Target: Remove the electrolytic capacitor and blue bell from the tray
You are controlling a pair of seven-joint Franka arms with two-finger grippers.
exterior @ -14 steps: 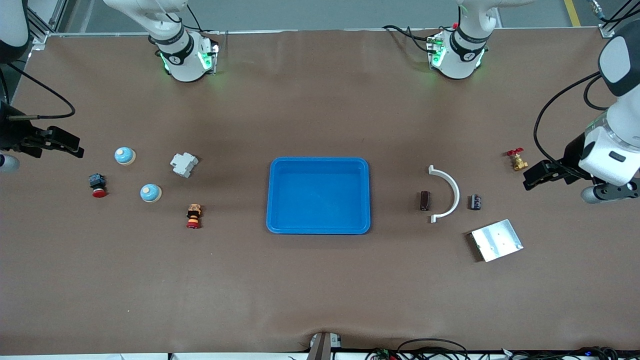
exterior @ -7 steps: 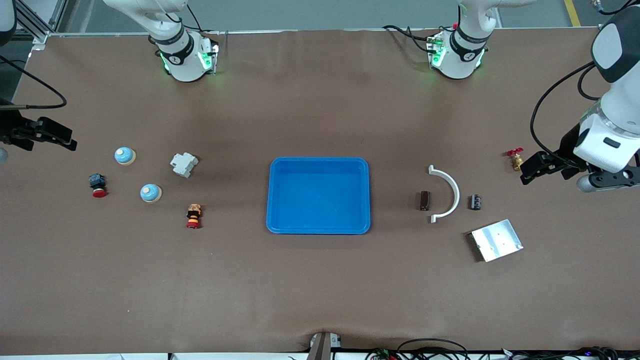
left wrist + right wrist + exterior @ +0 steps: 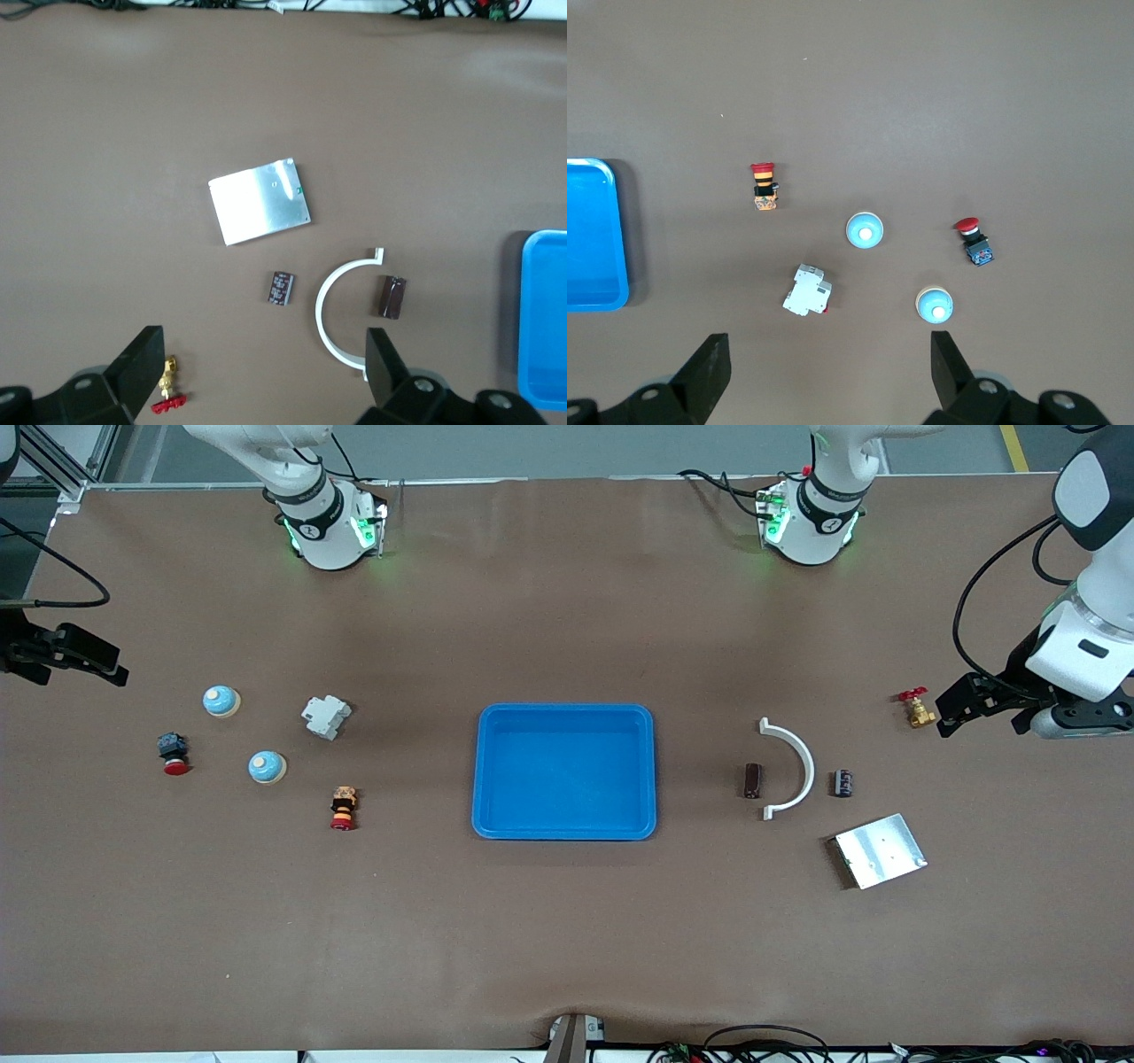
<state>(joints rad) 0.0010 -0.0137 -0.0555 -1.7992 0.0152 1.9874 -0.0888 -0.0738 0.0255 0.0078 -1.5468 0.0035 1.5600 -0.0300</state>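
Blue tray [image 3: 565, 717] at centre of surface [image 3: 567, 939], holding nothing.

Toward the right arm's end: two bells [image 3: 221, 701] [image 3: 266, 767], white breaker [image 3: 325, 716], red-capped button [image 3: 173, 752], striped switch [image 3: 343, 807]. Same five seen from above in right wrist view, with tray edge [image 3: 594, 232].

Toward the left arm's end: brown capacitor [image 3: 752, 779] just beside white arc [image 3: 791, 767], dark capacitor [image 3: 842, 783] beside the arc toward the left arm's end, metal plate [image 3: 880, 850], red-handled valve [image 3: 914, 708]. Plate's upper face shown clearly in left wrist view.

Left gripper [image 3: 961, 710] released, empty, aloft beside valve. Right gripper [image 3: 84, 657] released, empty, aloft at the right arm's end of the surface; both fingers [image 3: 704, 376] visible in right wrist view.
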